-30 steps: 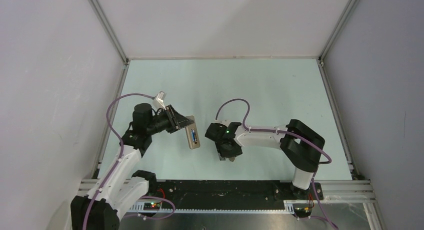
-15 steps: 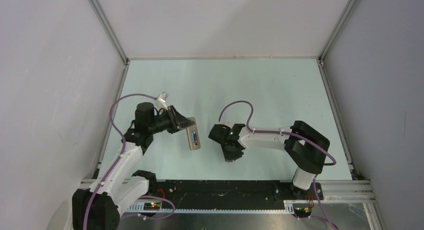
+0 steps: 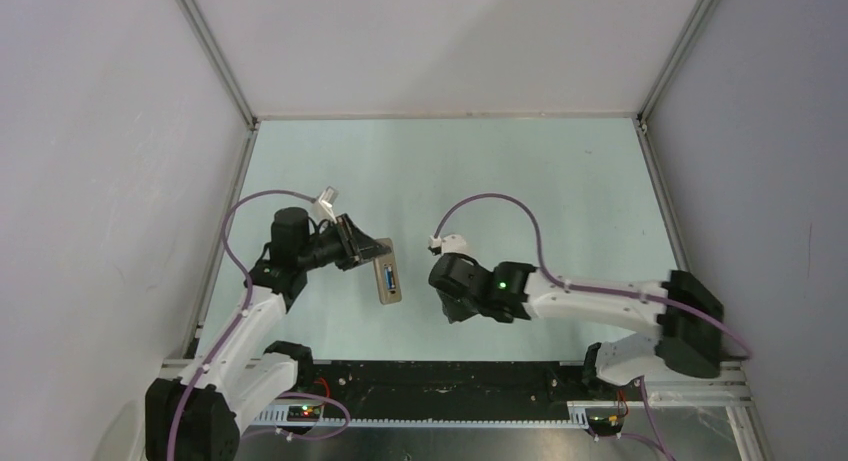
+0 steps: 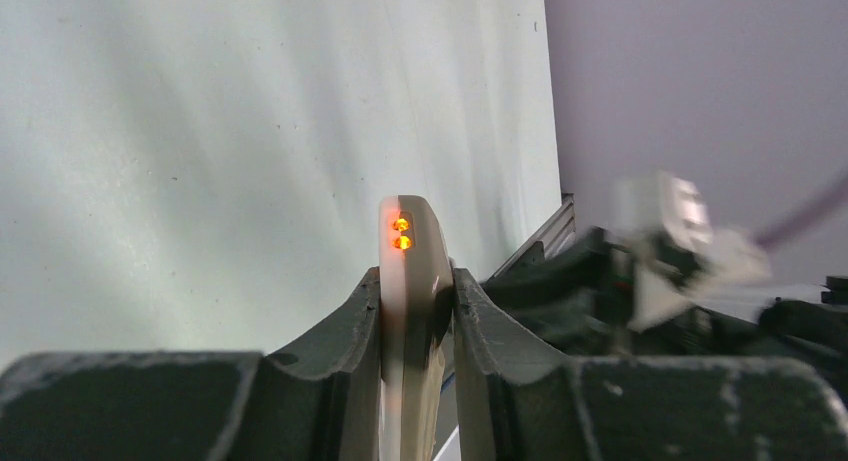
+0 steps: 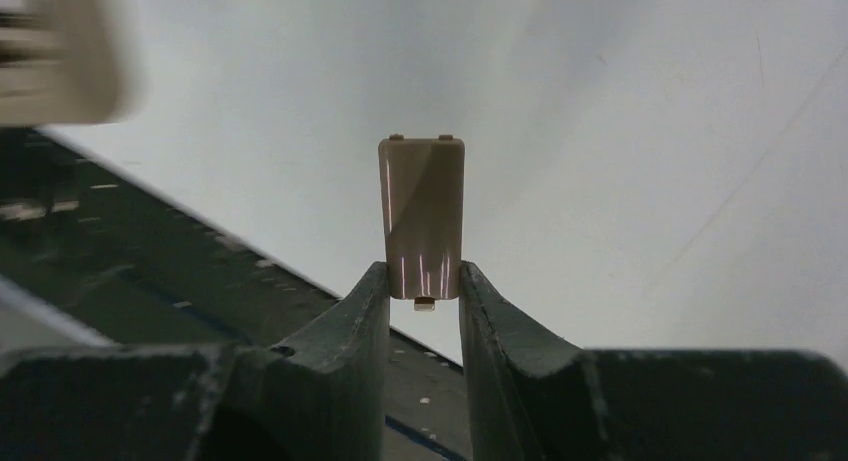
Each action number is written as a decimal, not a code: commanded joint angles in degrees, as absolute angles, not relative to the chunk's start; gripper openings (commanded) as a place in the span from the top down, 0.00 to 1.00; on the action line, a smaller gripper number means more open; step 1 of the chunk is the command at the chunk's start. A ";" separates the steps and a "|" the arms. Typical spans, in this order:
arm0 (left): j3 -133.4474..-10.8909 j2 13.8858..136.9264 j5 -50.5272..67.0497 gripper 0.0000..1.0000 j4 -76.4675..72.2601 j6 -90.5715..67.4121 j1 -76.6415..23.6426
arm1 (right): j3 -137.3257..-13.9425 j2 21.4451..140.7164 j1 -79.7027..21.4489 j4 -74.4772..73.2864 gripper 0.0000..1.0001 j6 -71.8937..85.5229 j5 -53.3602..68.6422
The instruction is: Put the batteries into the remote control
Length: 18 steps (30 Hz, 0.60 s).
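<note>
The remote control (image 3: 386, 273) hangs above the table's left part with its beige-grey back up. Its battery bay is uncovered, and a bright blue battery (image 3: 388, 279) lies in it. My left gripper (image 3: 370, 251) is shut on the remote's far end. In the left wrist view the remote (image 4: 410, 271) stands edge-on between the fingers, two orange lights glowing near its tip. My right gripper (image 3: 451, 314), to the right of the remote, is shut on the small flat beige cover piece (image 5: 421, 216), which stands upright above the fingers (image 5: 372, 311).
A black rail (image 3: 450, 376) runs along the near edge under both arms. Grey walls and aluminium frame posts (image 3: 215, 61) close in the pale green table (image 3: 520, 181) on three sides. Purple cables loop over each arm.
My right gripper has closed on the cover piece and turned toward the remote, while its elbow swung out to the right and the gripper rose. The left gripper and remote have hardly moved.
</note>
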State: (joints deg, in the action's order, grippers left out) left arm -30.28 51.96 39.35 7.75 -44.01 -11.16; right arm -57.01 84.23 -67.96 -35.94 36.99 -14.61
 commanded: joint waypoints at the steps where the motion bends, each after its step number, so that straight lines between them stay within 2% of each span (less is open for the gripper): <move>1: -31.47 49.49 41.37 1.00 3.49 -43.48 -10.88 | -57.18 74.41 -71.92 -26.17 0.80 32.02 -19.35; 8: -33.70 46.16 40.71 1.00 0.76 -42.59 -12.40 | -58.74 70.75 -75.11 -17.43 0.80 30.80 -19.60; 18: -33.33 34.01 26.23 1.00 -1.16 -33.47 -21.92 | -67.98 75.98 -76.26 -20.39 0.80 33.27 -21.62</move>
